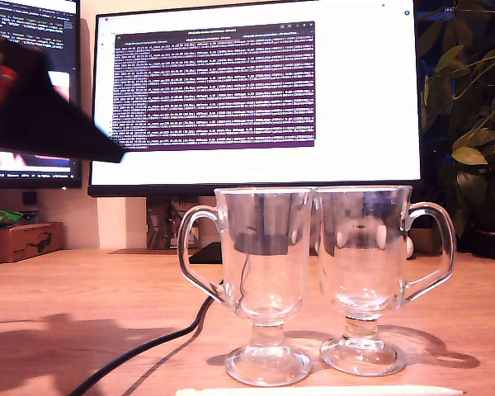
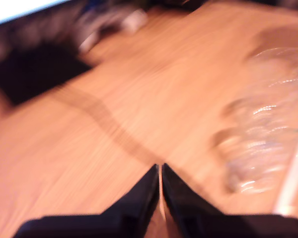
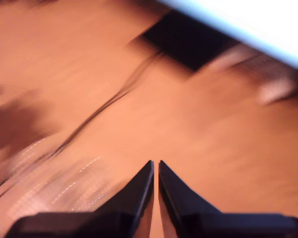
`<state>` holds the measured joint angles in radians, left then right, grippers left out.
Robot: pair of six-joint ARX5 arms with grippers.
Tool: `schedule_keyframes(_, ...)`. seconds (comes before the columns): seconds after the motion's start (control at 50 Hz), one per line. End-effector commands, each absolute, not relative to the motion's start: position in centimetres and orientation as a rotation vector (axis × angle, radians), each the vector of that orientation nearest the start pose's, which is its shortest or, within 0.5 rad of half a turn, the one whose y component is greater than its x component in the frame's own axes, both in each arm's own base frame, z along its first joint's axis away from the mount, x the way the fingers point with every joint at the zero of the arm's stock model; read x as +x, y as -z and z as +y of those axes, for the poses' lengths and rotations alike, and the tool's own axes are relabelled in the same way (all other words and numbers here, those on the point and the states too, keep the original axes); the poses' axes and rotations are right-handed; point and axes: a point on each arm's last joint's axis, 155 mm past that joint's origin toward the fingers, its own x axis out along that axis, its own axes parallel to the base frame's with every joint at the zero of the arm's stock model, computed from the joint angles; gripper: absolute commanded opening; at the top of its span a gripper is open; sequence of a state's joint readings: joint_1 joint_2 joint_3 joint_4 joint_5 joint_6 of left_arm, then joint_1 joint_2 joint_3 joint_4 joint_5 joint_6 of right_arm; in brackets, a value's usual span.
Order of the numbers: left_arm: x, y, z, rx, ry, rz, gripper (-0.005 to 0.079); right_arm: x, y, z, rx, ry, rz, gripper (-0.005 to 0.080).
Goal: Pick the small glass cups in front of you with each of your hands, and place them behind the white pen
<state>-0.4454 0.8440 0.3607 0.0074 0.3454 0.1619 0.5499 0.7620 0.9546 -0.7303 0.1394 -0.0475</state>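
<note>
Here, 2 glass cups [image 1: 313, 272] blurred in wrist views, pen [image 1: 322, 390] cut off, both end effectors closed, empty.

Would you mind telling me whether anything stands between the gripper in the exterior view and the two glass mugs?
Nothing visible does. The black gripper hangs in open air at the exterior view's upper left, above the wooden table; the clear stemmed mugs stand unobstructed.

You can read nothing here: the large monitor [image 1: 256, 95] carries dense lines of terminal text, and a second screen [image 1: 29, 25] shows code, both too small.
</note>
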Motion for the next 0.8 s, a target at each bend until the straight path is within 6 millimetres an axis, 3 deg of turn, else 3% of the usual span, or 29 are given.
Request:
schedule_keyframes(0.0,25.5,-12.5,-17.5,0.16,0.765,0.429,-0.0019,25.6,-24.2,11.4,-0.242,-0.373,0.519,-0.0005)
schedule_keyframes(0.22,28.1,-13.0,-13.6,0.123,0.627,0.386,-0.0019,28.7,-20.6,9.3,-0.181,-0.266,0.46,-0.0005)
schedule_keyframes(0.38,28.9,-12.0,-10.9,0.083,0.548,0.36,-0.0019,30.2,-17.9,5.8,-0.122,-0.137,0.448,-0.0005)
schedule_keyframes(0.66,28.6,-9.6,-7.9,0.025,0.449,0.331,-0.0019,31.3,-16.0,-0.7,0.002,0.053,0.387,-0.0005)
schedule_keyframes(0.78,28.0,-8.3,-7.6,0.015,0.44,0.356,-0.0019,31.1,-15.1,-2.0,0.045,0.065,0.391,-0.0005)
